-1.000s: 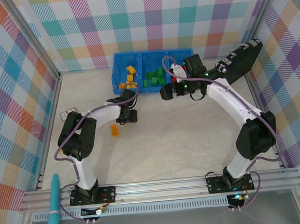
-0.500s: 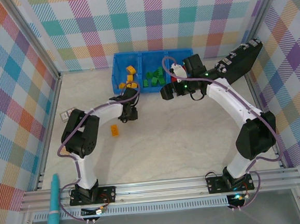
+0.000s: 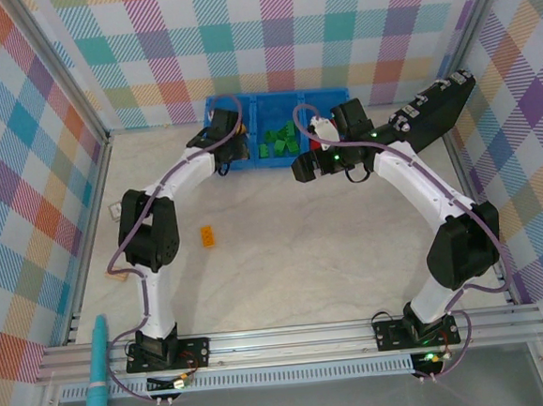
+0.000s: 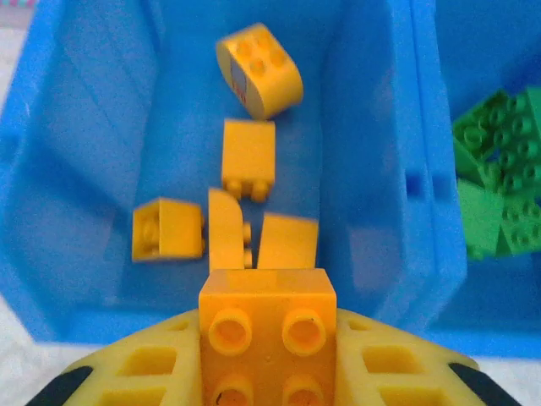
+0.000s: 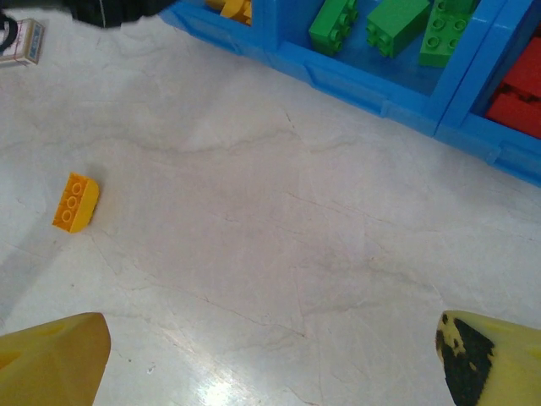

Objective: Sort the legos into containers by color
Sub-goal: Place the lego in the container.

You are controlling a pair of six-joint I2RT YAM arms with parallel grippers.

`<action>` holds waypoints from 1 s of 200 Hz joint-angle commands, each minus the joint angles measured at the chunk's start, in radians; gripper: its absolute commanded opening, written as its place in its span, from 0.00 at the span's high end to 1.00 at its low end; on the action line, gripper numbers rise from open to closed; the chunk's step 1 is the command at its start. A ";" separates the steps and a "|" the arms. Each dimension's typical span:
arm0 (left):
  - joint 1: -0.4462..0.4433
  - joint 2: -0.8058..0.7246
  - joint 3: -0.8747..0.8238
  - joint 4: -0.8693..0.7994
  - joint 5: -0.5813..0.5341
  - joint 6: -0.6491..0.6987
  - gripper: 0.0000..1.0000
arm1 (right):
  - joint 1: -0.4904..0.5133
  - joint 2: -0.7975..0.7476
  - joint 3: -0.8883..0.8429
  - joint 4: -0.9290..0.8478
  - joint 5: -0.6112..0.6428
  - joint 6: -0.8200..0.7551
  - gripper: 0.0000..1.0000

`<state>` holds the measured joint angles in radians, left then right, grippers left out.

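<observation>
Nearest the bases, a loose brick (image 3: 206, 233), yellow-orange, lies on the table (image 3: 304, 257), well apart from both grippers. Further out, the right gripper (image 3: 300, 169) hangs over bare tabletop, jaws spread wide and nothing between them. Up at the blue tray (image 3: 244, 98), the left gripper (image 3: 233, 138) is clamped on a held brick (image 4: 267, 326), yellow-orange, at the near wall of the left compartment (image 4: 101, 152). Beyond it, five sorted yellow bricks (image 4: 248, 156) lie on that floor. Green bricks (image 4: 499, 186) fill the middle compartment, and red bricks (image 5: 520, 93) lie in the right one.
</observation>
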<state>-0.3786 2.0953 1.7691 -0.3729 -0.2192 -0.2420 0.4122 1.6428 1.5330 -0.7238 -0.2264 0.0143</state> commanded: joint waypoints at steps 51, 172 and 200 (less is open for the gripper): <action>0.043 0.145 0.111 0.172 -0.019 -0.019 0.65 | 0.001 0.018 0.012 0.015 -0.024 0.011 0.01; 0.049 -0.325 -0.318 0.175 -0.027 0.017 0.42 | 0.002 0.097 0.060 0.058 -0.104 0.029 0.01; 0.047 -0.531 -0.546 0.063 -0.024 -0.032 0.43 | 0.002 0.102 0.061 0.065 -0.108 0.020 0.01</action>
<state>-0.3355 1.7119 1.3731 -0.1917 -0.2455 -0.2249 0.4122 1.7340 1.5620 -0.6819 -0.3008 0.0376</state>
